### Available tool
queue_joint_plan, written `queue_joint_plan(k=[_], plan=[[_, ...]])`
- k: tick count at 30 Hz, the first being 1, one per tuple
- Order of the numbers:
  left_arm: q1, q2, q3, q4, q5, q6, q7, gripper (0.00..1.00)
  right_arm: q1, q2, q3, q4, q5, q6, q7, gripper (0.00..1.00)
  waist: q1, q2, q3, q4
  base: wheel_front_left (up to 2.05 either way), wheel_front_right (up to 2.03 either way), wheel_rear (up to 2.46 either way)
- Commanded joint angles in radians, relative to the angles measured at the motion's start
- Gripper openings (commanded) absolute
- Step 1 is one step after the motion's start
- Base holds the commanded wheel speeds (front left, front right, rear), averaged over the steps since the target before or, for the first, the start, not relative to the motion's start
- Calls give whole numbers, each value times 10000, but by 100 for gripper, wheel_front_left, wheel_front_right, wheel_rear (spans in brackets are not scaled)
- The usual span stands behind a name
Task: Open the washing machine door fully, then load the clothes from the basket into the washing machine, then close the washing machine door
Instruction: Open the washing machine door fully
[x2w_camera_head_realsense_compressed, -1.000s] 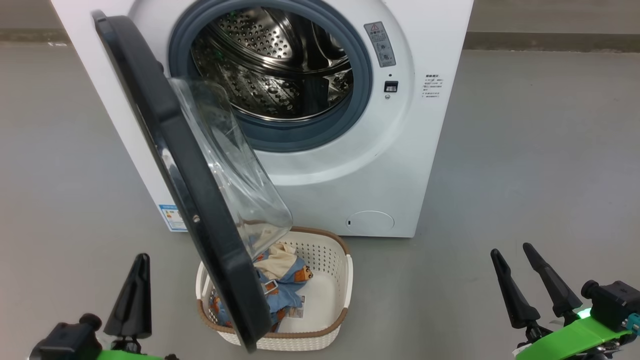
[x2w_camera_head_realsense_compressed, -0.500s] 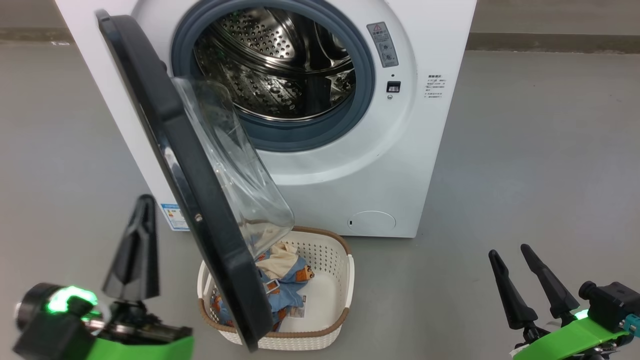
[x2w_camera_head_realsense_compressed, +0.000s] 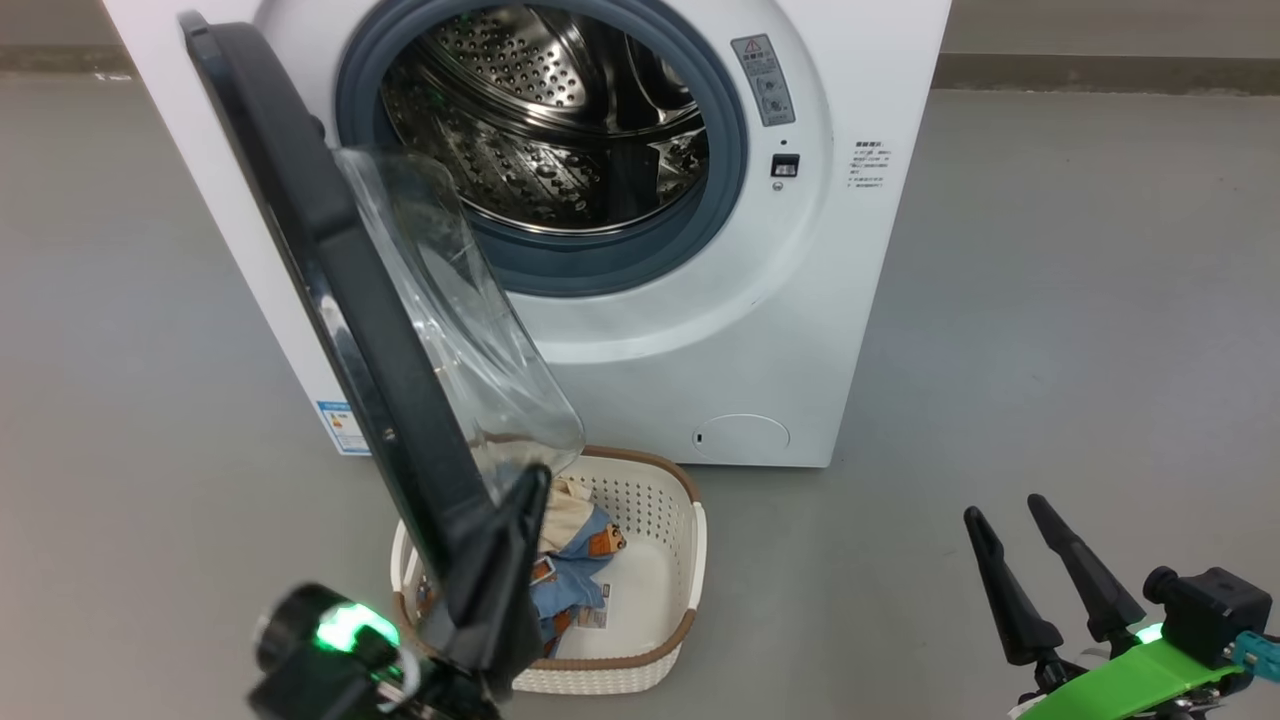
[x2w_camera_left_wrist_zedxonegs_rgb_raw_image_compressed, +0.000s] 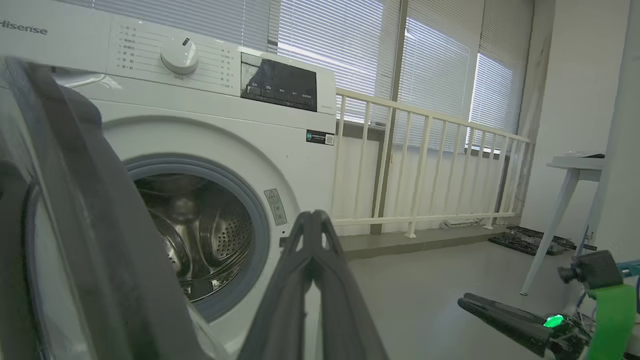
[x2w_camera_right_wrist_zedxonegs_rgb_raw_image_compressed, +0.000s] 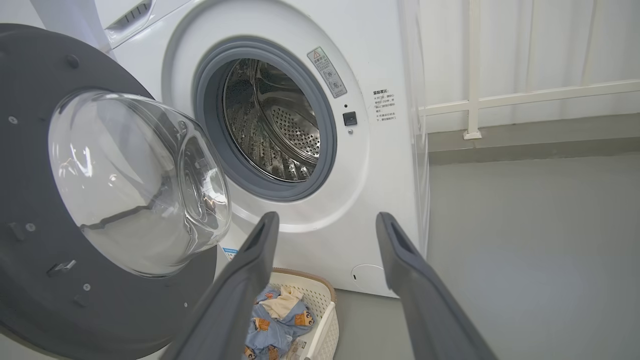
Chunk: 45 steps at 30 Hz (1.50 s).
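Find left gripper (x2w_camera_head_realsense_compressed: 533, 487) closed, finger pressed flat against finger, gripping nothing. Find right gripper (x2w_camera_head_realsense_compressed: 1005, 512) parted to a moderate gap, likewise empty.

Note left wrist low at the bottom of head view, fingers aimed up and toward the washing machine (x2w_camera_head_realsense_compressed: 810, 330), tip raised in front of the lower edge of the washing machine door (x2w_camera_head_realsense_compressed: 340, 300) and over the near-left part of the basket (x2w_camera_head_realsense_compressed: 697, 545). Cannot confirm contact with the door. Note right wrist held low at the robot's right, fingers pointing up and forward, well apart from the machine, over bare grey floor (x2w_camera_head_realsense_compressed: 1080, 300).

See door swung out from the left side of the opening, partly open, with clear glass bowl (x2w_camera_head_realsense_compressed: 455, 310) turned toward the steel drum (x2w_camera_head_realsense_compressed: 540, 120). Locate basket on the floor just before the machine, partly beneath the door, with the clothes (x2w_camera_head_realsense_compressed: 572, 580) heaped in its left half.

Beyond the machine, in left wrist view, observe white railing (x2w_camera_left_wrist_zedxonegs_rgb_raw_image_compressed: 425, 170), window blinds (x2w_camera_left_wrist_zedxonegs_rgb_raw_image_compressed: 340, 45) and pale table (x2w_camera_left_wrist_zedxonegs_rgb_raw_image_compressed: 575, 165).
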Motion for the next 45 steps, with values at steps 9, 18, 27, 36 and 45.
queue_joint_plan(k=[9,18,27,36,45], plan=[[-31,88,-369,1444,-874,-31,4,0,-150,-111,356,-134,35,27,-120,100,0,0,105,-213,0,0,0],[-218,-68,-287,2784,-1227,90,-121,0,-170,-51,372,-83,51,27,-120,100,0,0,116,-384,0,0,0],[-479,-114,-26,3648,-1494,257,-172,0,-127,97,274,-71,4,27,-120,100,0,0,206,-349,0,0,0],[-530,30,203,3828,-1567,380,-234,0,-163,140,286,6,-32,27,-120,100,0,0,220,-157,0,0,0],[-379,329,418,3471,-1571,535,-253,0,-196,192,176,124,-44,27,-120,100,0,0,178,601,0,0,0]])
